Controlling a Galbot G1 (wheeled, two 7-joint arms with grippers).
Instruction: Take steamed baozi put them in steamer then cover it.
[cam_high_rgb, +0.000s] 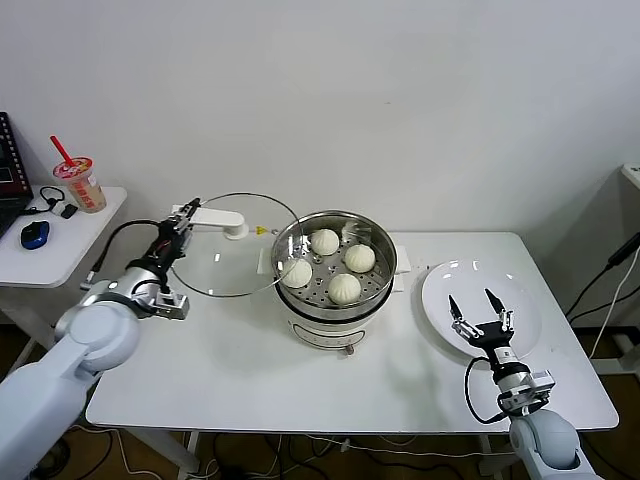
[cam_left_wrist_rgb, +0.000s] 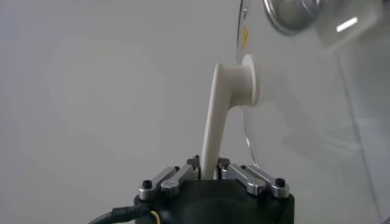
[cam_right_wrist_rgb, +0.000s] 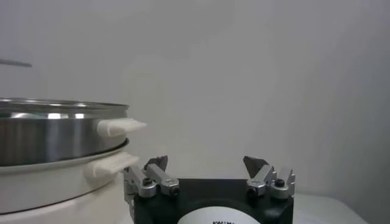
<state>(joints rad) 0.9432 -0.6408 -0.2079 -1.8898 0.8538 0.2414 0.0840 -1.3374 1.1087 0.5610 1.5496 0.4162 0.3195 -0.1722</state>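
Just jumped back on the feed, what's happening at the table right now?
The left gripper is shut on the white handle of the glass lid and holds it in the air beside the steamer, to the steamer's left. All four buns sit on the perforated tray inside the steamer, which is not yet covered. The right gripper is open and empty above the bare white plate to the steamer's right.

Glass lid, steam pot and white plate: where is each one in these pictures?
Glass lid (cam_high_rgb: 232, 262): head view, on the clear pane.
Steam pot (cam_high_rgb: 385, 258): head view, on its steel rim.
White plate (cam_high_rgb: 440, 285): head view, on its bare left part.
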